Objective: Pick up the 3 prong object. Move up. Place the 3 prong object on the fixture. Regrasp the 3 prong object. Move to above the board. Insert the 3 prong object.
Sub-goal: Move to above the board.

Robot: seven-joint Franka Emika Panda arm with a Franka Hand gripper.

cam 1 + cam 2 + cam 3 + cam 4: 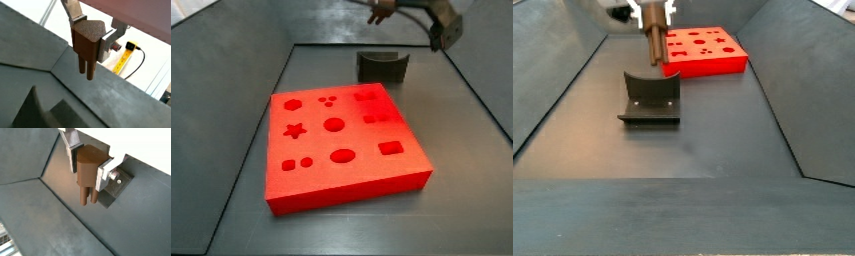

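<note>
the jaws of our gripper (652, 22) are clamped on the 3 prong object (652, 42) at upper left of the frame, its long axis vertical, prongs down, above and just behind the fixture (651, 98).

Your stock by colour: 3 prong object (87, 170), plain brown; gripper (89, 159), silver plates; fixture (649, 96), dark grey-black; board (342, 140), bright red with darker red cut-outs; floor (714, 150), matte grey.
</note>
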